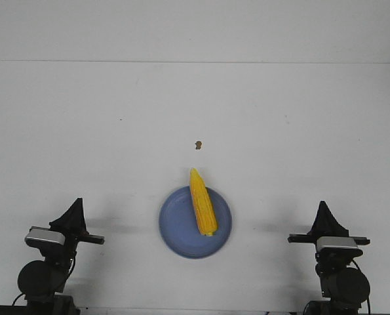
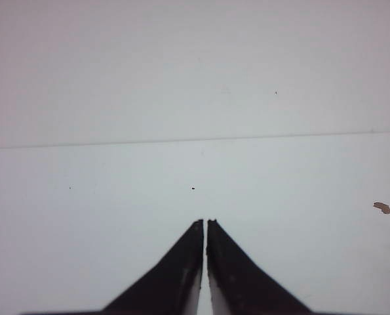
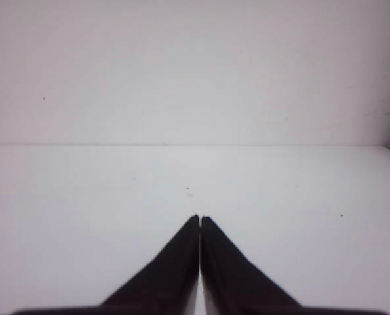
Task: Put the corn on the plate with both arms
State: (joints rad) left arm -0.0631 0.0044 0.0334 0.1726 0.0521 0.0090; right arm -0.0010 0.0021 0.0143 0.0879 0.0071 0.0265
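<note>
The yellow-orange corn (image 1: pixel 202 203) lies on the periwinkle-blue plate (image 1: pixel 176 230) near the table's front centre; its pointed tip reaches just past the far rim. My left gripper (image 1: pixel 77 202) is shut and empty at the front left, well away from the plate. My right gripper (image 1: pixel 323 205) is shut and empty at the front right, also apart from the plate. In the left wrist view the gripper (image 2: pixel 205 222) shows closed jaws over bare table. In the right wrist view the gripper (image 3: pixel 200 217) shows the same. Neither wrist view shows the corn or plate.
A small brown scrap (image 1: pixel 197 145) lies on the white table beyond the plate; it also shows in the left wrist view (image 2: pixel 383 208). The table's far edge meets a white wall.
</note>
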